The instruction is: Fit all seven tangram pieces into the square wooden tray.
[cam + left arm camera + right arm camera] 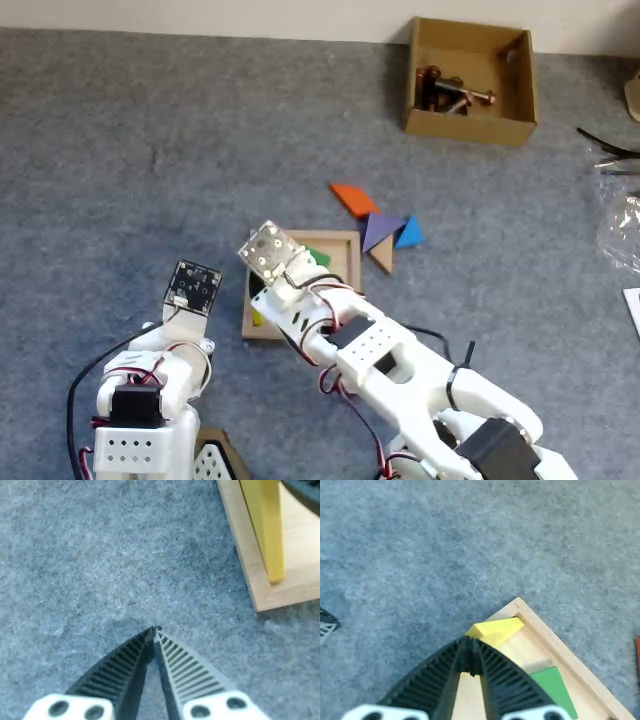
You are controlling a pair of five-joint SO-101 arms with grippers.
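Observation:
The square wooden tray lies mid-table, partly under my right arm. My right gripper is shut above the tray's corner, its tips against a yellow piece that stands tilted on edge there. A green piece lies flat in the tray. My left gripper is shut with nothing in it, low over the carpet just off the tray's rim, with the yellow piece beyond it. Orange, purple, blue and tan pieces lie on the carpet past the tray.
A cardboard box holding metal parts stands at the far right. Black cables and a clear plastic bag sit at the right edge. Open grey carpet stretches to the left.

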